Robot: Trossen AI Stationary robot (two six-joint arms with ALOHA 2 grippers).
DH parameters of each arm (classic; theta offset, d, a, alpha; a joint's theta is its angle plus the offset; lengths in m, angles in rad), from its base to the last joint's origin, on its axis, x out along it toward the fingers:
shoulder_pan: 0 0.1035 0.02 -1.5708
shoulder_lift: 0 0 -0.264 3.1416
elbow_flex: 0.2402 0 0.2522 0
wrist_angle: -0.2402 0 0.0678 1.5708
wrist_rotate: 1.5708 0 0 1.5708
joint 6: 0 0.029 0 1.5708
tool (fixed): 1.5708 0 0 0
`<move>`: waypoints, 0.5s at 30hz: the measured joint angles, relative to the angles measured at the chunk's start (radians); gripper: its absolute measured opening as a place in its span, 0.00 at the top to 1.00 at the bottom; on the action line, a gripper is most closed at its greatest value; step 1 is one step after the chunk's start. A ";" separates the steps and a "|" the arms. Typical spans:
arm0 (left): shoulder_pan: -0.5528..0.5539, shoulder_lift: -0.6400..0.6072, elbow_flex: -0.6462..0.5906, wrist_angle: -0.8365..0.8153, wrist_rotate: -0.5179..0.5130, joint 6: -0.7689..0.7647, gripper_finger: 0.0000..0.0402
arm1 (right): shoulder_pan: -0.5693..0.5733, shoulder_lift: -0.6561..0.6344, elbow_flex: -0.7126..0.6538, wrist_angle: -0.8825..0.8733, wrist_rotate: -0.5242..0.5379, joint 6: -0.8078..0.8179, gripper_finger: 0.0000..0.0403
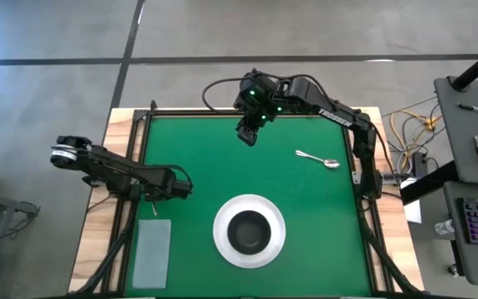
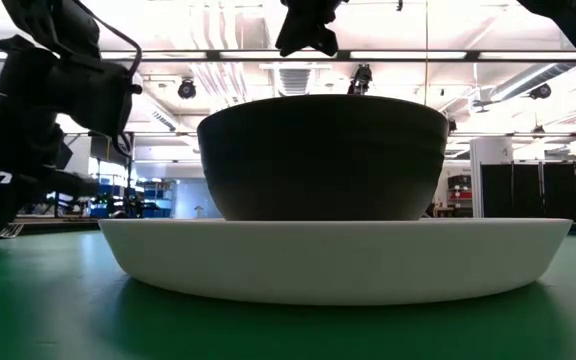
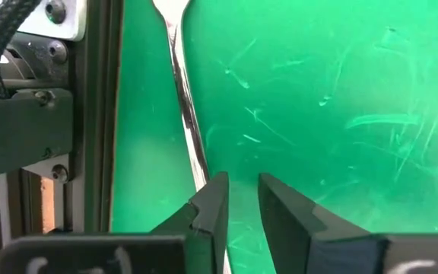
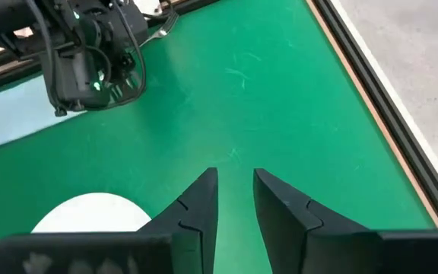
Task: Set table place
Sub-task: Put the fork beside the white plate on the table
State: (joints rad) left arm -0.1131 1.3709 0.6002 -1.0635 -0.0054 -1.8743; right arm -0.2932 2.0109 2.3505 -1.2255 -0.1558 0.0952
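Seen from above, the round white plate (image 1: 222, 242) sits on the green table (image 1: 314, 232) with the dark bowl (image 1: 249, 231) in its middle. The silver spoon (image 1: 318, 157) lies well apart from the plate, toward the right arm's side. The right gripper (image 1: 247, 136) hangs beyond the plate near the far rail. The left gripper (image 1: 182, 189) is low, on the plate's left, and the napkin (image 1: 152, 252) lies beside it.

From table height, the bowl stands upright and steady on the plate.

Past the left wrist, the fingers stand narrowly spread around bare green. The fork (image 3: 185, 114), a thin silver strip, runs up to one fingertip; I cannot tell whether it touches.

Past the right wrist, the fingers are likewise slightly parted and empty, with the plate's rim far below to the left.

I'd guess the fork is light, stiff and slippery, lying flat, so it is best pinched across its handle.
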 joint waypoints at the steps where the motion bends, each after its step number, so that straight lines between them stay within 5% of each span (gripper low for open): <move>1: 0.000 -0.001 0.005 -0.004 0.002 0.005 0.85 | 0.000 0.000 -0.001 0.000 0.000 -0.002 0.81; 15: -0.047 -0.012 0.039 -0.048 0.022 0.026 0.89 | -0.008 0.000 -0.060 0.012 -0.001 -0.002 0.80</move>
State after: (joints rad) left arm -0.1599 1.3593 0.6395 -1.1111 0.0168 -1.8487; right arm -0.3007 2.0109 2.2901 -1.2130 -0.1564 0.0937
